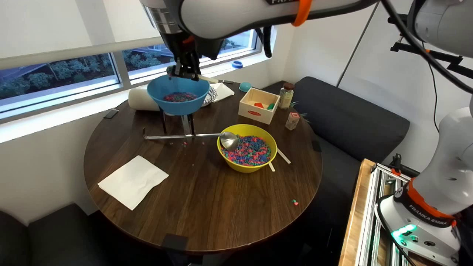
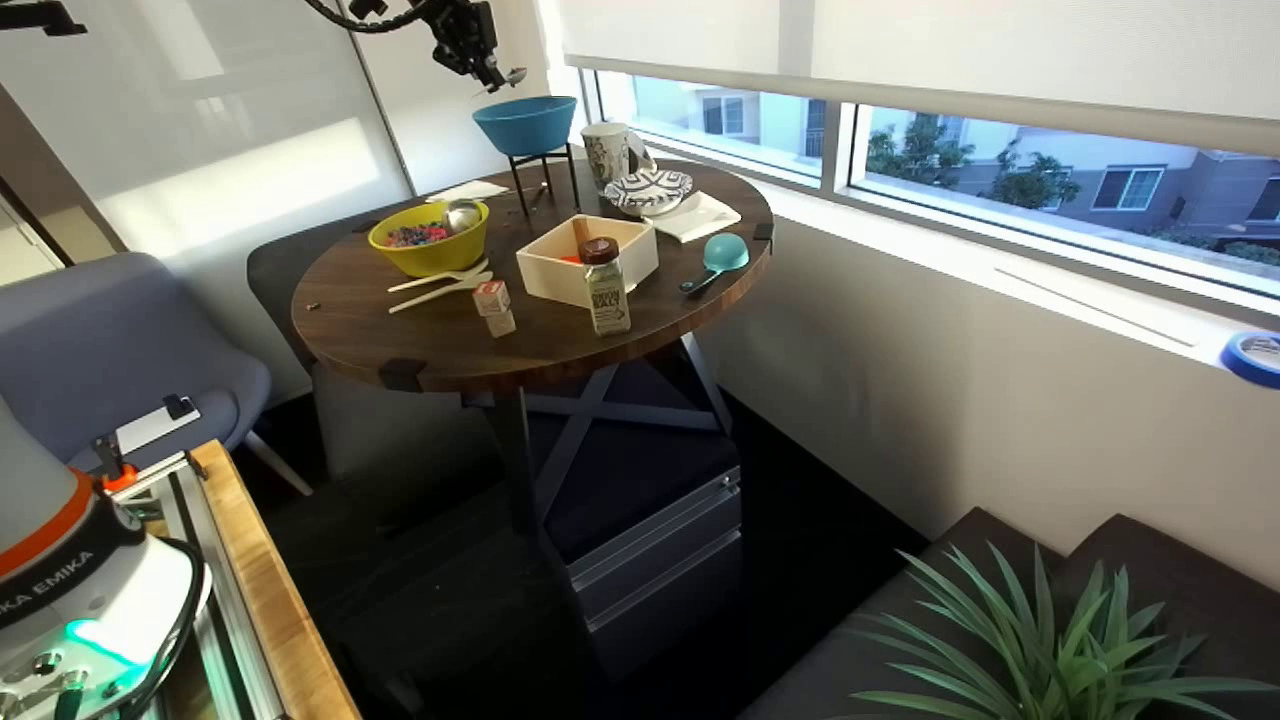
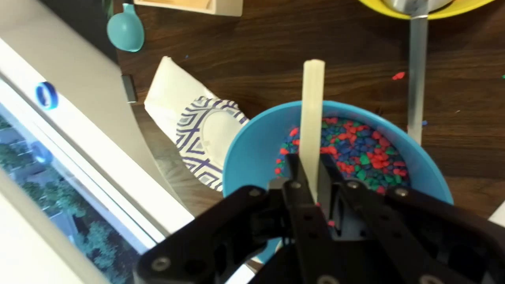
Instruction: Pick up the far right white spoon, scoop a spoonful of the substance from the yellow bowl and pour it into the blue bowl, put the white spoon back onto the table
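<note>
My gripper (image 3: 309,161) is shut on the handle of the white spoon (image 3: 312,98). It holds the spoon above the blue bowl (image 3: 252,157), as both exterior views show. The spoon's bowl end (image 2: 516,76) is on the far side of the fingers and hidden in the wrist view; it seems to carry some pieces. The substance (image 3: 355,157), red, blue and green pieces, lies in the blue bowl (image 1: 178,108). More of it (image 1: 255,151) fills the yellow bowl (image 1: 244,168) on the dark round table (image 1: 207,210).
The blue bowl stands on a tall black stand (image 1: 191,123). A long metal ladle (image 1: 177,137) lies from there into the yellow bowl. Two white utensils (image 2: 440,292) lie beside the yellow bowl. A wooden box (image 1: 255,113), a jar (image 1: 286,96), a patterned plate (image 3: 189,130) and a napkin (image 1: 133,181) are around.
</note>
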Controlling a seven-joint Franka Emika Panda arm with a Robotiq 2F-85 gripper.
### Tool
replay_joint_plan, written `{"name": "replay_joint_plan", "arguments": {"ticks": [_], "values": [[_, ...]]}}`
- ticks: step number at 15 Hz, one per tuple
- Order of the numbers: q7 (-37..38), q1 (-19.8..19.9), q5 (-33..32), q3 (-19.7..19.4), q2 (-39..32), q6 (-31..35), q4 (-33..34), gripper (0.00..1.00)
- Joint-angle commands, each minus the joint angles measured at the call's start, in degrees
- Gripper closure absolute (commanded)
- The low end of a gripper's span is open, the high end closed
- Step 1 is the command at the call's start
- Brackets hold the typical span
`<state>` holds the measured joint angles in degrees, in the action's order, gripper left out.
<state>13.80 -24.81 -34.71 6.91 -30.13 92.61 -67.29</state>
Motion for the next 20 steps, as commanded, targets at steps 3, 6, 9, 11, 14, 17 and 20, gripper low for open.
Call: {"name": "replay_joint_plan", "arguments": {"ticks": [3,6,9,11,14,17,20], "values": [[2.0,-3.9,-11.5,-2.1,-0.2,-0.5,-0.3,0.97],[2.7,-4.6,-15.9,-2.8,-0.2,-0.3,-1.6,0.97],[3.7,-5.1,-19.2,-3.2,-0.1,-0.4,-3.4,0.97],[4.5,-5.5,-21.2,-3.3,0.2,-0.1,-5.2,0.97],[6.1,-6.6,-24.6,-3.3,0.8,0.0,-8.3,0.97],[8.2,-7.4,-27.2,-3.2,1.0,-0.5,-9.9,0.97],[9.5,-7.7,-28.5,-3.2,1.4,-1.1,-10.8,0.97]]}}
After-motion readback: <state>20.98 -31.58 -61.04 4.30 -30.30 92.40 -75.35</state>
